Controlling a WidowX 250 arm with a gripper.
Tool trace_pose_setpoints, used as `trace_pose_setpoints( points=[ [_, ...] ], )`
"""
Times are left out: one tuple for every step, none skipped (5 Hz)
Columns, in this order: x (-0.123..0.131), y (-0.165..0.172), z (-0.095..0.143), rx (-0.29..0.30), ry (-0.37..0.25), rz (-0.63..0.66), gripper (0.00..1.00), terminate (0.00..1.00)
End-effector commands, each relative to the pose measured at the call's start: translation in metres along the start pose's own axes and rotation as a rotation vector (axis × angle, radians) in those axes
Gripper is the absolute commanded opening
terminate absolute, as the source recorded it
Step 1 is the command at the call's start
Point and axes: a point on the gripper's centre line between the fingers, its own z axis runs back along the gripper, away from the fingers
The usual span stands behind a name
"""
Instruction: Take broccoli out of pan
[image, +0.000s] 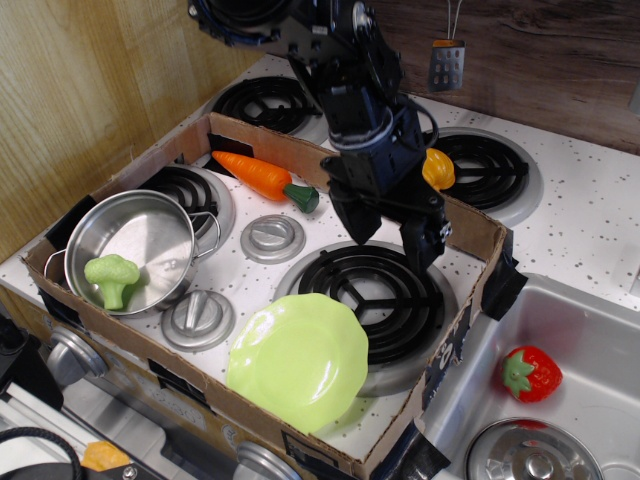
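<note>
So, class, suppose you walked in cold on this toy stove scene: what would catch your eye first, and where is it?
The black gripper dominates, hanging open over the large burner in the middle of the cardboard tray. Next come the bright colours: the light-green plate at the tray's front edge and the orange carrot near its back wall. On the left, the shiny pan holds the small green broccoli.
</note>
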Motion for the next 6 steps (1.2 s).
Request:
trace_pose_setpoints(
  points=[
    [0.0,0.002,0.031,0.074,-0.076,0.075,1.0,0.0],
    [-0.008,0.007,0.048,0.123,-0.102,0.107,1.0,0.0],
    [-0.025,0.025,0.072,0.189,-0.141,0.138,1.0,0.0],
    [-0.036,0.043,0.093,0.213,-0.102,0.152,1.0,0.0],
    [-0.052,0.061,0.105,0.264,-0.094,0.172,1.0,0.0],
    [-0.071,0.082,0.107,0.307,-0.04,0.236,1.0,0.0]
  ],
)
